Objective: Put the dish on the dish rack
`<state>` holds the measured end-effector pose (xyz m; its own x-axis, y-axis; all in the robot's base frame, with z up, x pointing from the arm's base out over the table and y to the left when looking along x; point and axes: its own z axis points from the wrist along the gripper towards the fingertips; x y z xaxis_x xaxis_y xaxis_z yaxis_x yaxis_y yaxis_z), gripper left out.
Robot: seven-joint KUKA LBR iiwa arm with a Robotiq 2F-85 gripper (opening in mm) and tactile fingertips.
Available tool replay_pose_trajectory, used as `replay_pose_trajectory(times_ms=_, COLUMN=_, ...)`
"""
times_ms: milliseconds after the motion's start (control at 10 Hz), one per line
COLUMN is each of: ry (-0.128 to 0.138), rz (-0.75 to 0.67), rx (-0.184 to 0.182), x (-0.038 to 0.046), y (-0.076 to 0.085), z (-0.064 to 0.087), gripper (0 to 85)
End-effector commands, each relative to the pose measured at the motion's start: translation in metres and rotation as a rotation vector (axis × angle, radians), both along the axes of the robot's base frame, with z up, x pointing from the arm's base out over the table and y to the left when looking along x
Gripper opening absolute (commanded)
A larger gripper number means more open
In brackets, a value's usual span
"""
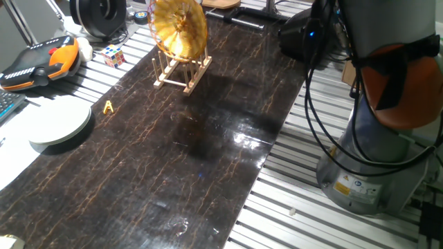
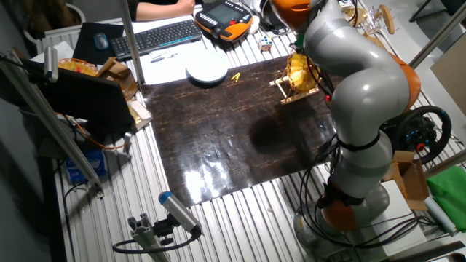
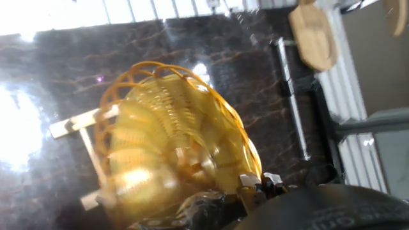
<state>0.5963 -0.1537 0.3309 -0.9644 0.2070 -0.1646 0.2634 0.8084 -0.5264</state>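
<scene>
The golden wicker dish (image 1: 178,28) hangs upright from my gripper above the light-wood dish rack (image 1: 185,75) at the far end of the dark mat. The other fixed view shows the dish (image 2: 298,73) and rack (image 2: 287,94) partly behind my arm. In the hand view the dish (image 3: 166,134) fills the middle, with the rack's base (image 3: 70,124) to its left. My gripper (image 3: 259,185) shows only as dark parts at the bottom edge, right at the dish's rim. Its jaws are hidden.
A white plate (image 1: 61,124) lies at the mat's left edge with a small yellow object (image 1: 108,106) near it. A Rubik's cube (image 1: 114,55) and an orange teach pendant (image 1: 38,62) sit behind. My arm's base (image 1: 374,138) stands to the right.
</scene>
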Motion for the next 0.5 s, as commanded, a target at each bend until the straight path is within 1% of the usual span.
replay_pose_trajectory(times_ms=0, ry=-0.003, rz=0.004, rx=-0.004, x=0.0013, y=-0.0004, z=-0.0018, gripper=2.0)
replay_pose_trajectory(times_ms=100, ry=-0.005, rz=0.005, rx=-0.011, x=0.0019, y=-0.0001, z=-0.0023, gripper=2.0)
replay_pose_trajectory(times_ms=400, ry=-0.01, rz=0.016, rx=-0.061, x=0.0013, y=-0.0024, z=-0.0026, gripper=2.0)
